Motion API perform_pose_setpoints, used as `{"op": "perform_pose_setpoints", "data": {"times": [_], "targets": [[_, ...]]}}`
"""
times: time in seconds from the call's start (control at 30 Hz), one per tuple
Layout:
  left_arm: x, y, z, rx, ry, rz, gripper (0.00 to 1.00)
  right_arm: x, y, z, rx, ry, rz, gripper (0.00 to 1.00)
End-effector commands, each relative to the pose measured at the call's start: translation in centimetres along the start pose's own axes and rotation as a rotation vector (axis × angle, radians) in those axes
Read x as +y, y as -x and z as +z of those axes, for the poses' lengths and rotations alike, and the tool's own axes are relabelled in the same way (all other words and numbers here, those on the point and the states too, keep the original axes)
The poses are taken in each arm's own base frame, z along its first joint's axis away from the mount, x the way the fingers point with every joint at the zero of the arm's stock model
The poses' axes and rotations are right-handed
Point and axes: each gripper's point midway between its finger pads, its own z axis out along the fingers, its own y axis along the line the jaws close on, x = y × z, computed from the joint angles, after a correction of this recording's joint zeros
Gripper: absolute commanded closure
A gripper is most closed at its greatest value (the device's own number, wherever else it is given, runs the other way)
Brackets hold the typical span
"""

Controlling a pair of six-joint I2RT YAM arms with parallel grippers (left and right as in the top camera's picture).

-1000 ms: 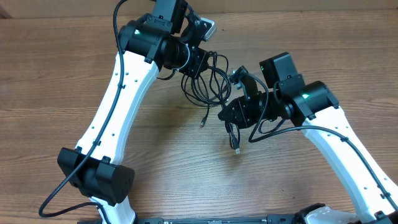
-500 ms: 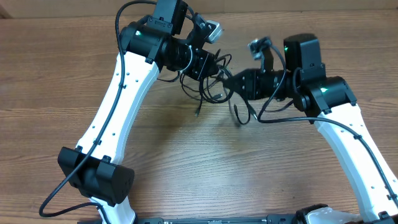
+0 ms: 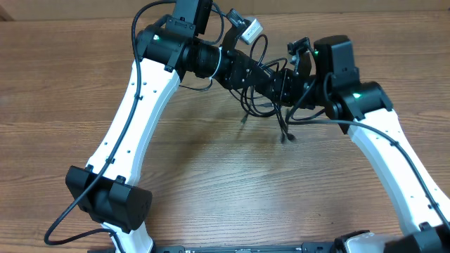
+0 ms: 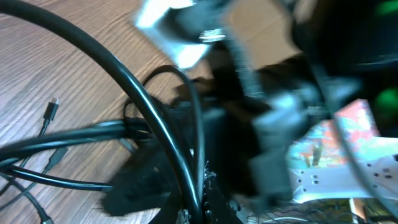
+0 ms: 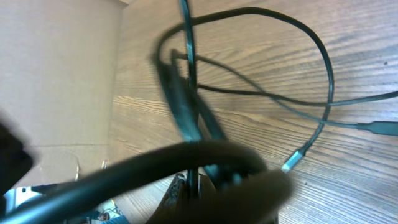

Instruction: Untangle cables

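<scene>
The cables point(image 3: 254, 105) are thin black cords hanging in a tangle of loops between my two grippers, above the far middle of the table. One plug end point(image 3: 287, 138) dangles lowest; another point(image 3: 244, 119) hangs to its left. My left gripper point(image 3: 269, 79) reaches in from the left and is shut on a cord point(image 4: 198, 202). My right gripper point(image 3: 280, 90) comes in from the right, almost touching the left one, and is shut on a cord point(image 5: 189, 183). Loops point(image 5: 323, 68) and a silver-tipped plug point(image 5: 292, 163) hang beyond it. Both wrist views are blurred.
The wooden table point(image 3: 211, 176) lies below the hanging cords. A beige cardboard wall point(image 5: 56, 74) stands at its far edge. The left arm's black base joint point(image 3: 109, 200) sits at the near left, and the right arm point(image 3: 394, 161) runs down the right side.
Both grippers rose and closed in on each other toward the far edge: the left went right, the right went up. The tangle rose with them.
</scene>
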Motion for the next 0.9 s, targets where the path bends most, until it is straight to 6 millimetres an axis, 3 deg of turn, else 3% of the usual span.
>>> {"op": "perform_pose_setpoints", "data": {"times": [0.0,0.13,0.3,0.47,0.6,0.7,0.8,0.87], "targets": [[-2.9,0.3,-0.8,-0.026,-0.092,0.059,0.96,0.0,1.0,0.3,-0.021,-0.020,0.012,0.96],[-1.3,0.5,-1.3,-0.032,-0.018,0.020,0.96,0.3,1.1,-0.2,-0.033,-0.012,0.005,0.80],[2.3,0.5,-2.0,-0.047,0.172,-0.153,0.95,1.2,1.1,-2.4,-0.068,-0.005,-0.037,0.58],[5.6,0.7,-3.2,-0.118,0.348,-0.434,0.95,0.9,1.1,-5.7,-0.140,-0.072,-0.026,0.52],[7.3,0.6,-4.0,-0.181,0.441,-0.610,0.95,0.0,0.3,-7.5,-0.171,-0.154,-0.008,0.38],[7.5,1.0,-4.1,-0.196,0.446,-0.609,0.96,-0.6,-0.8,-7.9,-0.143,-0.187,0.019,0.28],[7.4,1.4,-4.1,-0.195,0.441,-0.538,0.96,-1.9,-1.3,-7.8,-0.127,-0.242,0.043,0.26],[7.3,1.6,-4.1,-0.180,0.438,-0.448,0.96,-3.0,-1.1,-7.6,-0.126,-0.293,-0.045,0.27]]}}
